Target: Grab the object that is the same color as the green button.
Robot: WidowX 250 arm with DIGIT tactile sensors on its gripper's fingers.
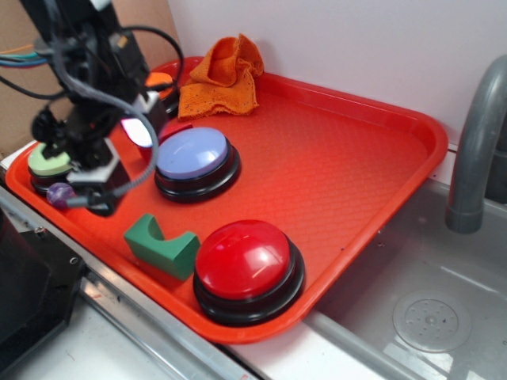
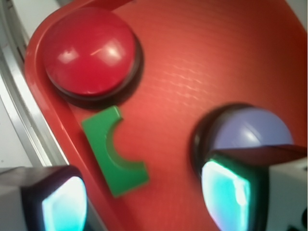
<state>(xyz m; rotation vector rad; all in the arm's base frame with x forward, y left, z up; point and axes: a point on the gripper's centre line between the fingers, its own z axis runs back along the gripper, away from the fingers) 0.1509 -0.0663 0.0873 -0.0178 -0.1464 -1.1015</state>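
1. On the red tray (image 1: 372,158), near its front edge, the green arch block (image 1: 161,246) lies just beside the red button (image 1: 249,269), with its notch turned toward the tray's middle in the wrist view.
2. Nothing is grasped yet: the block (image 2: 113,151) rests free on the tray, so the approach, the descent and the closing are judged to be left.
3. The green button (image 1: 49,161), the colour reference, is seen at the tray's left end, partly hidden behind the arm, with a small purple ball (image 1: 59,194) just in front of it.
4. The hand (image 1: 107,170) is held above the tray between the green button and the lavender button (image 1: 193,156), apart from the block and further back than it.
5. Its fingers (image 2: 226,192) are spread wide in the wrist view, with nothing between them; the block is seen ahead of the gap, nearer the left finger.
6. The camera looks almost straight down, so the hand is judged to point downward.
7. An orange cloth (image 1: 223,77) is bunched at the tray's far edge, beside an orange button (image 1: 161,81), well apart from the block.
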